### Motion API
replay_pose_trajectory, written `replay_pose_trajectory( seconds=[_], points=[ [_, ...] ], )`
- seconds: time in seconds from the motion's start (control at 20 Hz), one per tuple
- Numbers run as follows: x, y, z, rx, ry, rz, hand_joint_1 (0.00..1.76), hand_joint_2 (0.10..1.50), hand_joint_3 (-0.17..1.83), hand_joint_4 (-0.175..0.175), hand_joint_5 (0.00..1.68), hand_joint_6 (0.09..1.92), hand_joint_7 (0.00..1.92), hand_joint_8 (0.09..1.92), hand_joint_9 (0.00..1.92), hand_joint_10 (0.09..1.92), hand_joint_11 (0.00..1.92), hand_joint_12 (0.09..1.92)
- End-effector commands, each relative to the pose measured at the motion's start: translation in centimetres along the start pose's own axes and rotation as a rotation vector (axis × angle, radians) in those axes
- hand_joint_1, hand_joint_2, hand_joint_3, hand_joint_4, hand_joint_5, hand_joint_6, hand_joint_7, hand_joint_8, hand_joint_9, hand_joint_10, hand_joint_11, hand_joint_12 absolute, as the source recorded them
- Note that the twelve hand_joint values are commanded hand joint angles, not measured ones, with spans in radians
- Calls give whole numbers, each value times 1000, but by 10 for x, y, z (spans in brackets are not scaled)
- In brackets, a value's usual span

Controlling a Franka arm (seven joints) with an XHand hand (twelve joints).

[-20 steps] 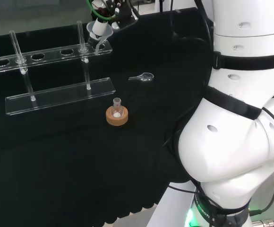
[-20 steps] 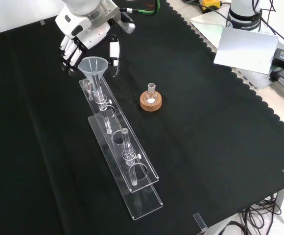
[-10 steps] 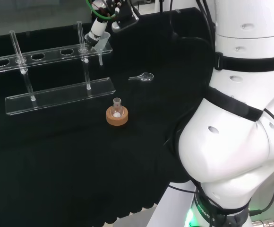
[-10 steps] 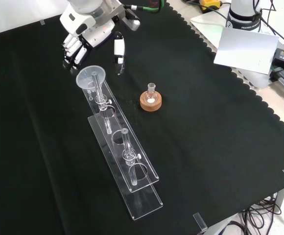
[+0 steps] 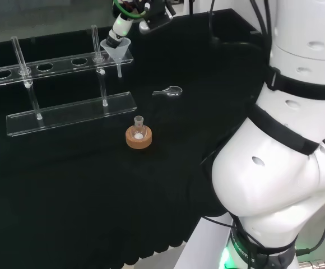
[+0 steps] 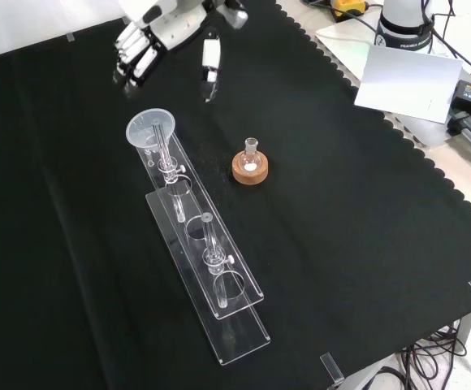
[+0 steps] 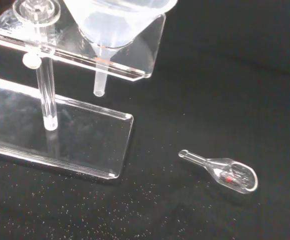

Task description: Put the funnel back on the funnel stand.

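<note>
The clear funnel point(image 5: 116, 50) sits in the end hole of the clear acrylic funnel stand point(image 5: 56, 64), with its stem hanging through the upper shelf. In the front view the funnel point(image 6: 150, 130) rests at the far end of the stand point(image 6: 223, 280). The wrist view shows the funnel point(image 7: 112, 20) seated in the shelf above the stand's base plate point(image 7: 85, 145). The hand point(image 6: 166, 20) hovers above and beyond the funnel, apart from it, with its fingers relaxed and nothing in them. In the head view the hand point(image 5: 122, 23) is just above the funnel's rim.
A small flask on a cork ring point(image 5: 138, 136) stands to the right of the stand in the front view point(image 6: 250, 165). A small glass scoop point(image 5: 171, 91) lies on the cloth to the right of the stand, close in the wrist view point(image 7: 225, 172).
The funnel has settled down into the stand's end hole. The hand has let go of it and has risen up and away.
</note>
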State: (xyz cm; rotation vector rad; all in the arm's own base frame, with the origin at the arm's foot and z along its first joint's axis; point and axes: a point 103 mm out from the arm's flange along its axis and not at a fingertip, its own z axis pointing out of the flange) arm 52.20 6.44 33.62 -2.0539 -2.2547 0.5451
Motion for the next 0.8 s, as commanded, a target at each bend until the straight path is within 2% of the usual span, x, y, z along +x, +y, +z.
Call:
replay_pose_trajectory(
  seconds=[0.05, 0.4, 0.8],
  points=[
    [-15, -48, -3, -83, 33, 56, 560, 730, 258, -32, 368, 91, 102, 658, 290, 720, 288, 1507],
    [-32, -93, 7, -99, 90, 105, 565, 735, 246, -32, 384, 87, 123, 657, 323, 698, 311, 1495],
    [-34, -130, 18, -124, 121, 138, 570, 735, 242, -33, 393, 87, 131, 656, 343, 693, 324, 1489]
  ],
)
